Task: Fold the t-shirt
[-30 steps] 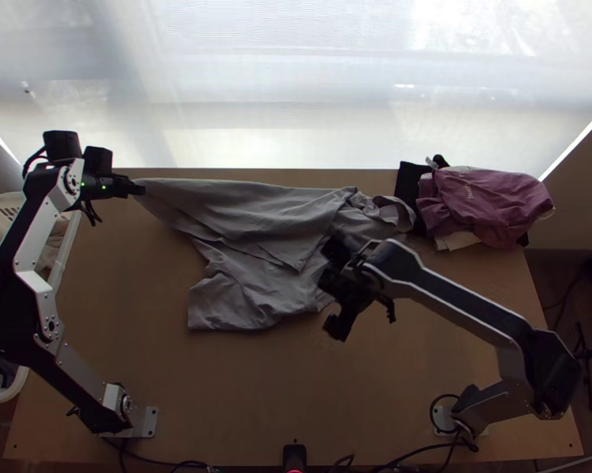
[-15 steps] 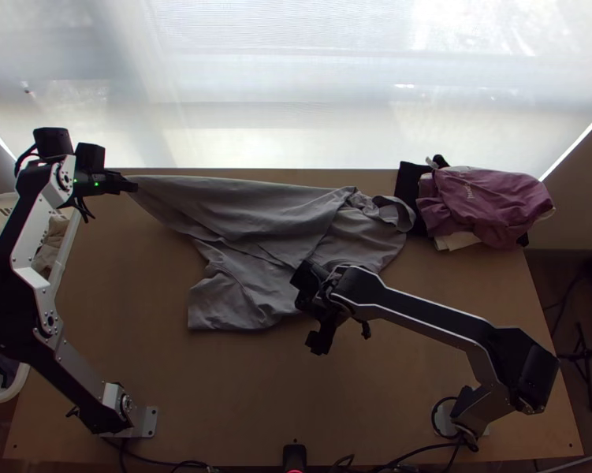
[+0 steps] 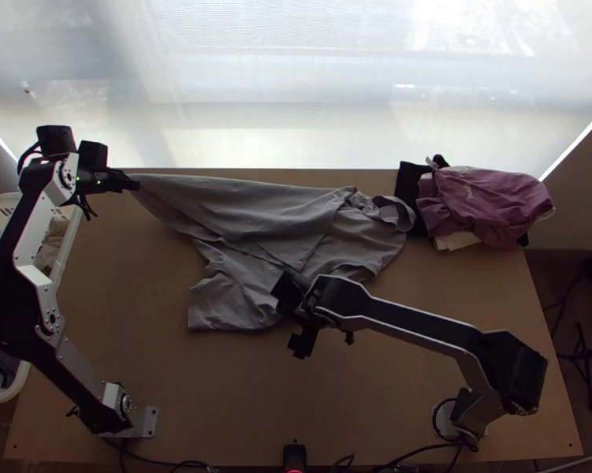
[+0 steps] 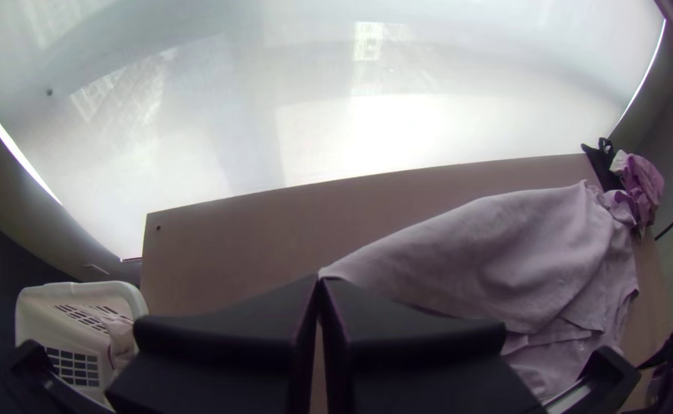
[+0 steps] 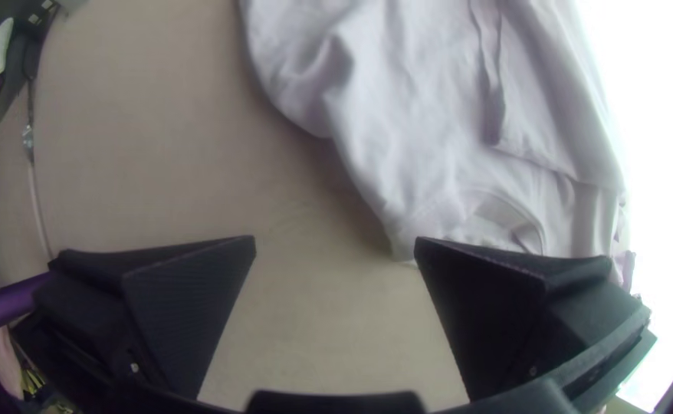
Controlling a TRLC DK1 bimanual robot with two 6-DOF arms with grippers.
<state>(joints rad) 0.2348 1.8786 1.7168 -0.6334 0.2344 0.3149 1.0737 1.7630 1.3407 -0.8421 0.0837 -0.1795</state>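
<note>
One corner pinched: grey cloth t-shirt (image 3: 248, 213), unevenly spread on light wooden table (image 3: 177, 394).
Excess pull by the left black gripper (image 3: 138, 186), closed on that corner, could make it slip; the right black gripper (image 5: 336, 241), fingers apart, could catch one layer only. The t-shirt runs from the left gripper, at the table's far left, to beside the right, near the table's middle.

The t-shirt (image 3: 252, 217) is grey, the pile (image 3: 485, 203) purple, black and cream.
</note>
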